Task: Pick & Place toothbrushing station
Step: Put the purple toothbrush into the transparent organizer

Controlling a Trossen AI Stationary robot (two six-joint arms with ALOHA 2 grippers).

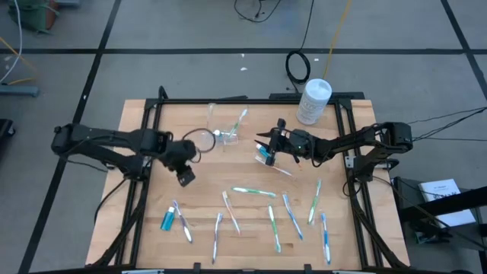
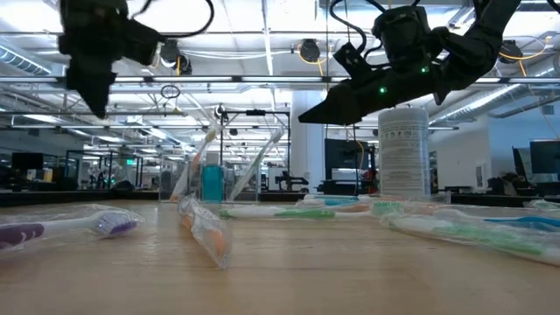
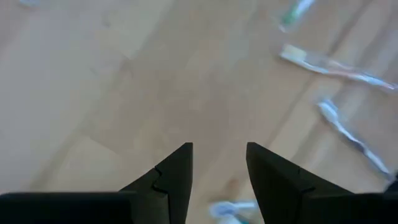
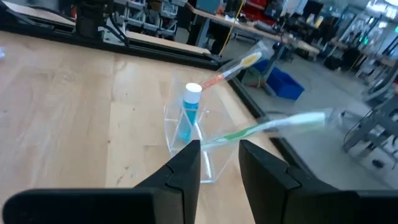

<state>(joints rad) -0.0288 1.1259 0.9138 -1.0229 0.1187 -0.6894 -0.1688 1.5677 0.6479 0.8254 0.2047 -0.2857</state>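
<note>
The toothbrushing station [image 1: 224, 133] is a small clear plastic holder standing on the wood toward the table's far side. It also shows in the low view [image 2: 210, 179] and the right wrist view [image 4: 189, 140]. In it stand a blue tube with a white cap [image 4: 186, 118], an orange brush [image 4: 233, 68] and a green brush [image 4: 273, 126], both brushes leaning out. My right gripper [image 1: 262, 147] hovers above the table just right of the holder, open and empty [image 4: 219, 152]. My left gripper [image 1: 186, 176] is open and empty over bare wood [image 3: 219, 155], left of centre.
A white round lidded tub [image 1: 313, 99] stands at the far right corner. Several wrapped toothbrushes [image 1: 251, 192] lie across the near half of the table. One lies under my right gripper [image 1: 278, 169]. A blue tube [image 1: 167, 221] lies near left. A dark frame rims the table [image 1: 228, 100].
</note>
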